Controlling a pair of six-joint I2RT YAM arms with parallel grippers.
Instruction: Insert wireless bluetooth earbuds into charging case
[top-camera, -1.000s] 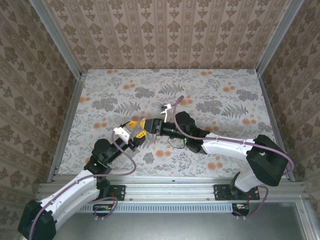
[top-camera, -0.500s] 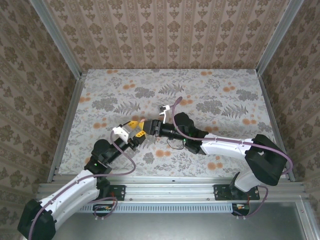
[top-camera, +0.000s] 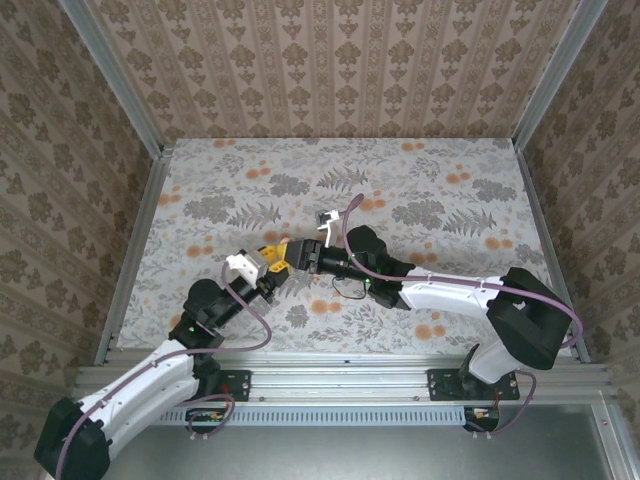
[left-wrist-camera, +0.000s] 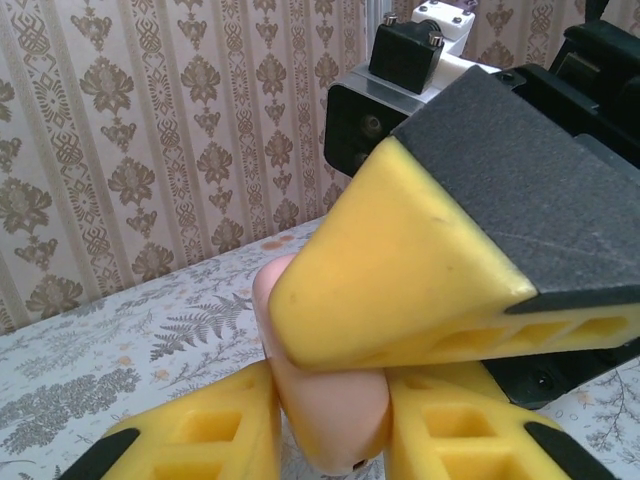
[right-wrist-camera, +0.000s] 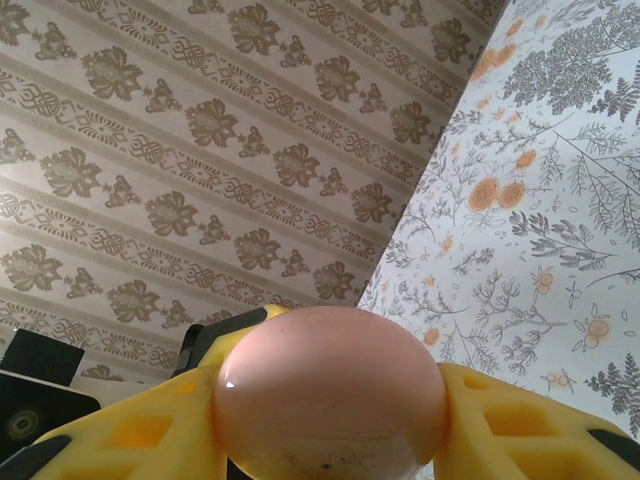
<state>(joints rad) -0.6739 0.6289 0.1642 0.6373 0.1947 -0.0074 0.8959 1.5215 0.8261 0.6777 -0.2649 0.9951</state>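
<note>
The charging case (left-wrist-camera: 330, 420) is a glossy, pale pinkish, pebble-shaped shell held above the floral table. A small dark port shows at its lower end. My right gripper (right-wrist-camera: 330, 430) is shut on the case (right-wrist-camera: 330, 390), one yellow finger on each side. My left gripper (left-wrist-camera: 330, 445) meets it from the opposite side, its two yellow fingers (left-wrist-camera: 200, 440) pressed against the case's flanks. One right finger (left-wrist-camera: 400, 270) lies across the case's top in the left wrist view. From above, the left gripper (top-camera: 274, 259) and right gripper (top-camera: 294, 252) meet tip to tip near the table's middle. The earbuds are out of view.
The floral table (top-camera: 420, 190) stretches behind and to both sides of the arms. Patterned walls (top-camera: 330, 70) close it in at the back and sides. A dark cable (top-camera: 345, 285) loops under the right arm near the grippers.
My left gripper has edged toward the right gripper and closed its fingers onto the case. The right arm has shifted slightly left, still holding the case.
</note>
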